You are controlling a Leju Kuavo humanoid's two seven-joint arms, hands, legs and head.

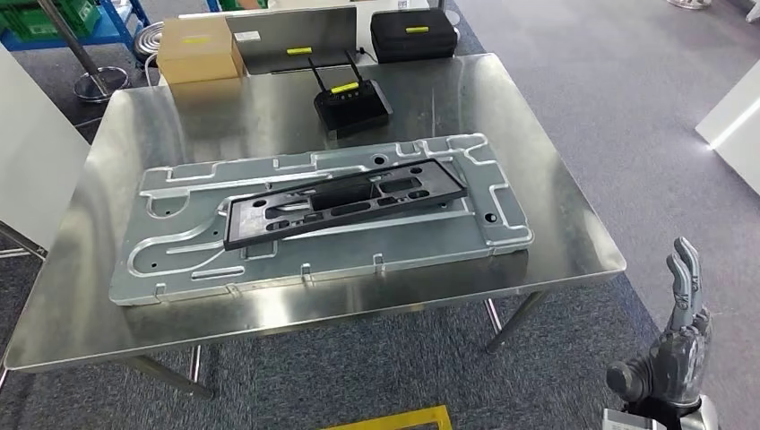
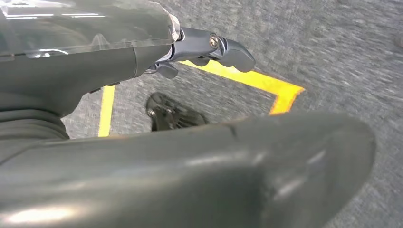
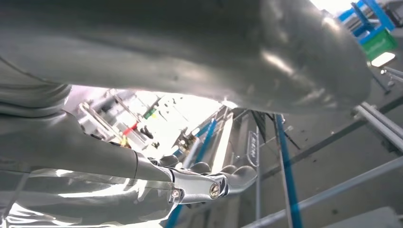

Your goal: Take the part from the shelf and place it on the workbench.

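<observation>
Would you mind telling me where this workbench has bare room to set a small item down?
On the workbench, bare steel lies left of the router behind the metal panel, and along the right edge beside the panel. The middle is crowded: the black part lies on the panel. A cardboard box sits at the far edge.

A long black part (image 1: 345, 202), a flat frame pierced with rectangular and oval cut-outs, lies across the middle of the frame on a large silver stamped metal panel (image 1: 179, 260). It runs slightly askew, its left end lower in the frame than its right. The panel, with raised ribs, curved grooves and small tabs along its near edge, lies flat on the shiny steel workbench (image 1: 556, 224), covering most of its middle and reaching towards the near edge.
</observation>
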